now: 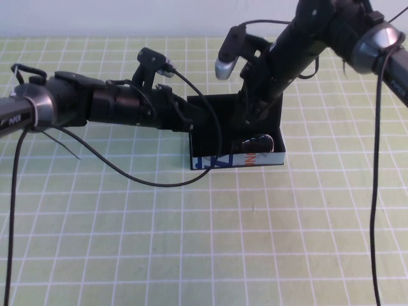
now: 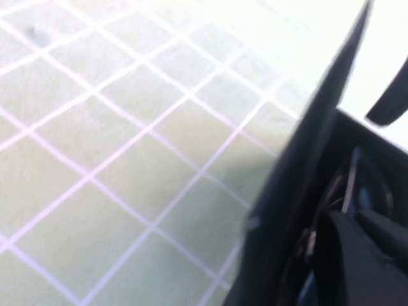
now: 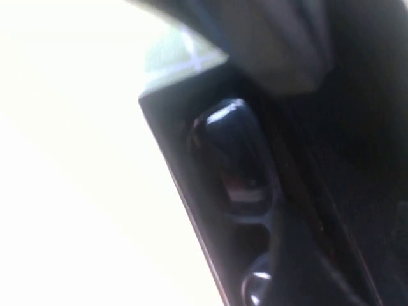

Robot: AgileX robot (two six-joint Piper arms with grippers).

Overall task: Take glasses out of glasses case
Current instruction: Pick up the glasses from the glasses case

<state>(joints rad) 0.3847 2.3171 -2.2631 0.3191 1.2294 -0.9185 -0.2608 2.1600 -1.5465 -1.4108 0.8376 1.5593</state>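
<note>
Nearest us, the glasses case sits on the checked mat, glasses leaning inside its front wall. Right gripper reaches down into it, left gripper at its left wall; finger spacing on both, can't tell.

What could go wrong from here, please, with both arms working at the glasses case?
1. The right gripper reaches inside the glasses case over the glasses; a poor pinch could drop them.
2. The left gripper is at the case's left wall; if it slips, the case may lift too.
</note>
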